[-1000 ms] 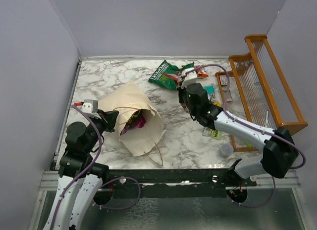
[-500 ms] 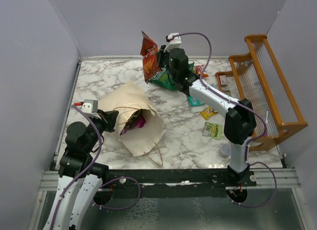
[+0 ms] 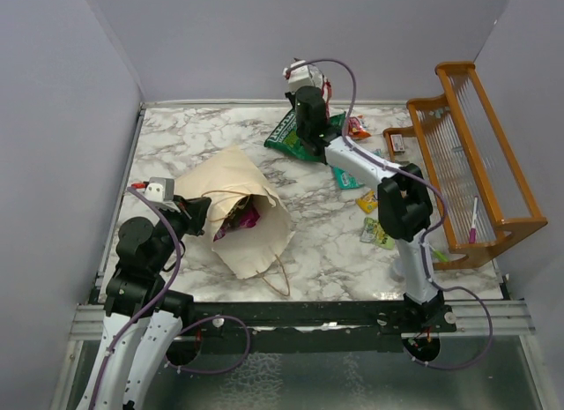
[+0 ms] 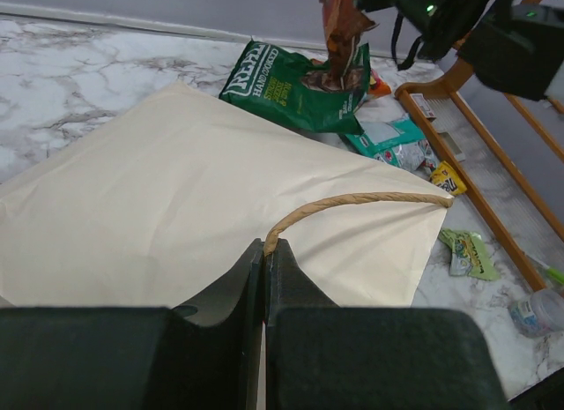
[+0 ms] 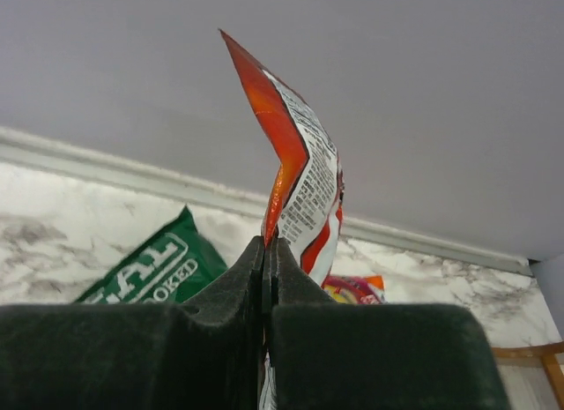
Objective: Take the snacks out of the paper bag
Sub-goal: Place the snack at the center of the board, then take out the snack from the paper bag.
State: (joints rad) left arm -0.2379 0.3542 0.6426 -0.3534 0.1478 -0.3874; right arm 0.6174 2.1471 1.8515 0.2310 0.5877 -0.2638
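The right gripper (image 5: 266, 244) was pressed shut on the edge of a red chip bag (image 5: 298, 185). The bag was held upright at the far side of the table, close to the back wall. A green chip bag (image 3: 295, 135) lay flat on the marble table (image 3: 176, 137) directly below the raised bag. Whether the two bags touched could not be determined. A red-orange packet (image 3: 357, 126) was located just right of the green chip bag. A teal packet (image 3: 346, 178), a yellow packet (image 3: 367, 201) and a green candy pack (image 3: 379, 234) were spread nearer, along the right arm. A wooden rack (image 3: 480, 154) stood at the right edge of the table.

The left gripper (image 4: 264, 248) was pinched shut on the tan handle (image 4: 352, 200) of the paper bag (image 4: 159, 190). The handle was drawn taut over the bag's flat side. The paper bag lay on its side on the left half of the table, with its mouth turned toward the near right. A purple bag (image 3: 247, 218) was visible inside the mouth. A second handle (image 3: 280, 282) lay on the table at the bag's near side.
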